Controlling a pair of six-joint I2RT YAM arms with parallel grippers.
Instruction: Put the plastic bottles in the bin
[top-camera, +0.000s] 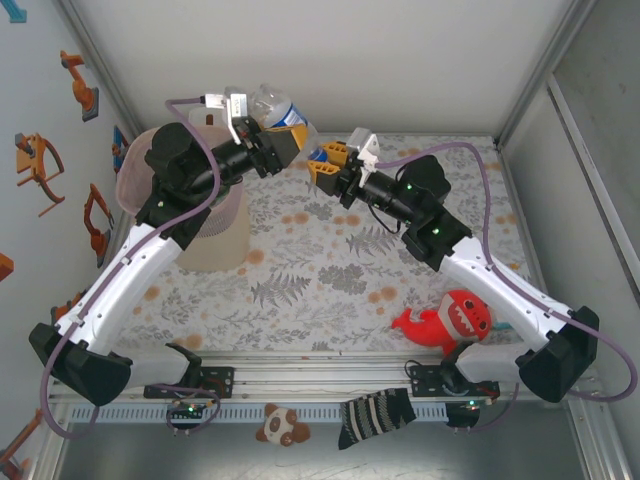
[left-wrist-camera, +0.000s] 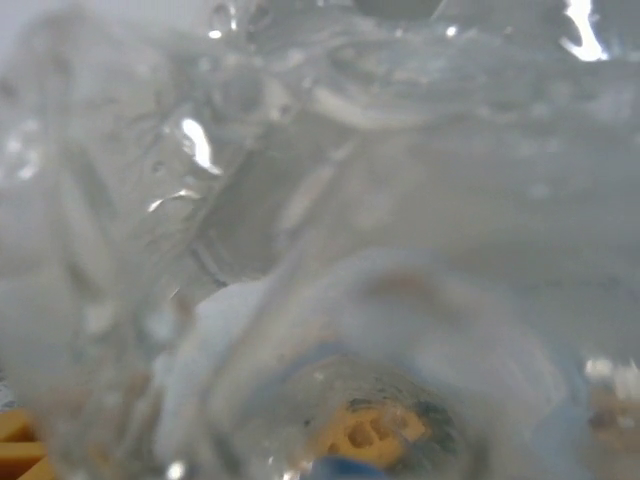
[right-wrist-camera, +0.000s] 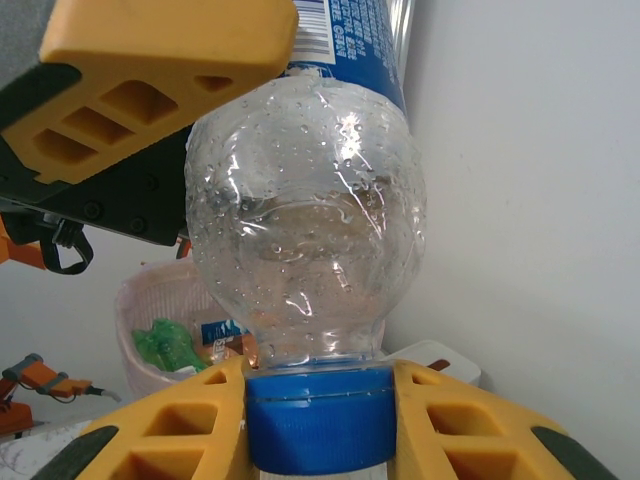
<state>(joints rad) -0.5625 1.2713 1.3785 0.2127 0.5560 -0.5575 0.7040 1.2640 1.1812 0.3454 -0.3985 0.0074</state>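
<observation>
From above: clamping the right hand (top-camera: 326, 165) tight on the cap end of a clear bottle (top-camera: 268, 103) with a blue label, holding it up off the counter (top-camera: 330, 270). Holding the left hand (top-camera: 285, 130) at the bottle's body from the opposite side, fingers set about it; not showing whether gripping or merely bracketing. Hovering that left hand up to the right of the pink bin (top-camera: 215, 235). Leaving a red plush toy (top-camera: 448, 322) lying well behind the right hand, near that arm's base.

From the left wrist: crowding right up against the bottle (left-wrist-camera: 320, 200), blurred clear plastic lying between the fingers; glimpsing something yellow low down through it, too blurred for naming.

From the right wrist: pinching the blue cap (right-wrist-camera: 320, 430) squarely between both yellow fingers (right-wrist-camera: 170, 440), with the bottle (right-wrist-camera: 305, 220) pointing straight away from the hand. Holding one yellow finger (right-wrist-camera: 150, 65) of the left hand beside the bottle's middle. Showing the bin (right-wrist-camera: 135, 300) beyond the hand to the left, holding a green bottle (right-wrist-camera: 165, 345) and a blue-labelled one.
</observation>
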